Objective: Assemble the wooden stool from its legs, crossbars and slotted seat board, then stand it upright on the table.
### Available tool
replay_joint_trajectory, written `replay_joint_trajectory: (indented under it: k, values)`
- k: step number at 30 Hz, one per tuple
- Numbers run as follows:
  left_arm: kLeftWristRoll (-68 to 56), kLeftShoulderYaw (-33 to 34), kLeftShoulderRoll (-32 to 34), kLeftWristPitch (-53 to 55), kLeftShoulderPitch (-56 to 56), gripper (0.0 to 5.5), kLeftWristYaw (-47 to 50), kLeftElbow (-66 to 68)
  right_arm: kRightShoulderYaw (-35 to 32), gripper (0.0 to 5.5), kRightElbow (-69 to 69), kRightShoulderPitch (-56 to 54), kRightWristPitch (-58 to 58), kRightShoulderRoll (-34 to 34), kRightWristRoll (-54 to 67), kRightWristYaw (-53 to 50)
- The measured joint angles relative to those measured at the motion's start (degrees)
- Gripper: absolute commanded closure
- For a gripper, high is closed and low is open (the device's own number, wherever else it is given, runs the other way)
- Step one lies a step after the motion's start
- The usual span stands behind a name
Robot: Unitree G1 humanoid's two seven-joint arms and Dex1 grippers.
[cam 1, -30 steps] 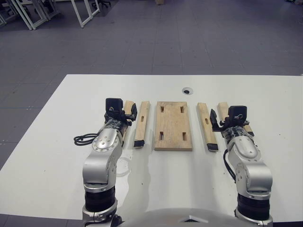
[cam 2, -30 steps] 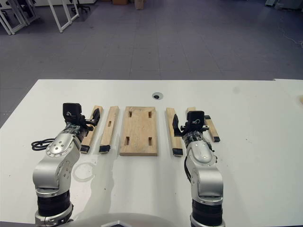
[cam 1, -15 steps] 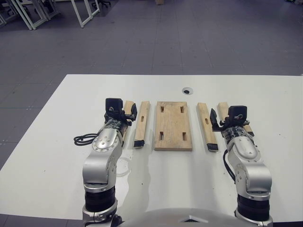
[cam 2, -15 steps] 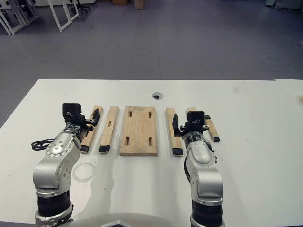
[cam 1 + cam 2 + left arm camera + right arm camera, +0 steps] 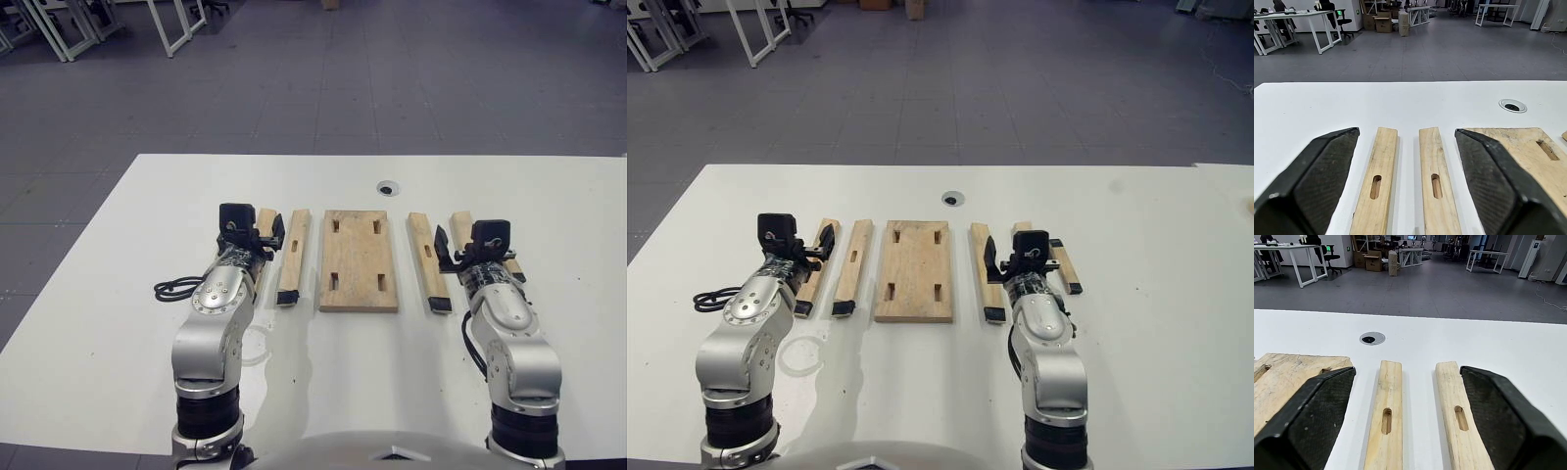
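On the white table (image 5: pixel 137 294) the seat board (image 5: pixel 359 260) lies flat in the middle, with the left legs (image 5: pixel 293 257) toward the left edge and the right legs (image 5: pixel 427 262) toward the right edge. The left gripper (image 5: pixel 1406 132) and right gripper (image 5: pixel 1408 368) hang over them, fingers spread wide.

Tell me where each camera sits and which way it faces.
Left eye: on the head, facing forward and down at the table, seat board and slotted legs; both arms, left hand, right hand show.
Right eye: beside it, same scene.
Left wrist: low over the table, facing forward between its open fingers at two legs.
Right wrist: likewise, two other legs.
Shared: both wrists see the seat board and cable hole.
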Motion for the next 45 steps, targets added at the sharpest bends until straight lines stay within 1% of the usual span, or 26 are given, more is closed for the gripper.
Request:
replay_joint_trajectory:
  k: [18,20,22,23,25,27,29,32,45]
  values:
    - [0.02,-0.44,-0.02,-0.01,-0.01,1.86,0.05,0.04,-1.17,1.56,1.53,-0.06,0.02,-0.63,0.5,0.5]
    - [0.03,-0.45,-0.11,-0.01,-0.02,1.86,0.14,0.05,-4.18,1.56,3.28,-0.59,-0.65,-2.36,0.93,1.56]
    - [0.1,-0.41,-0.2,-0.03,-0.06,1.86,0.35,0.13,-9.92,1.56,8.09,-2.32,-2.22,-5.77,4.03,4.15]
    - [0.14,-0.39,-0.23,-0.03,-0.1,1.86,0.45,0.17,-14.45,1.56,12.47,-3.53,-3.08,-8.99,5.82,6.15]
    - [0.14,-0.34,-0.25,-0.04,-0.14,1.86,0.47,0.3,-20.49,1.56,20.01,-4.83,-5.05,-14.94,8.81,10.81]
    - [0.13,-0.32,-0.25,-0.06,-0.19,1.86,0.48,0.35,-22.85,1.56,25.54,-5.7,-7.5,-19.79,10.16,15.27]
    - [0.14,-0.2,-0.26,-0.07,-0.2,1.86,0.48,0.38,-23.2,1.56,30.18,-6.6,-9.68,-22.83,11.43,18.65]
    - [0.15,-0.11,-0.49,-0.1,-0.23,1.86,0.58,0.45,-23.16,1.56,35.39,-7.07,-12.4,-24.81,11.73,21.06]
    - [0.17,0.01,-0.7,-0.17,-0.67,1.86,0.62,0.66,-19.73,1.56,41.34,-6.55,-14.13,-25.43,13.66,26.39]
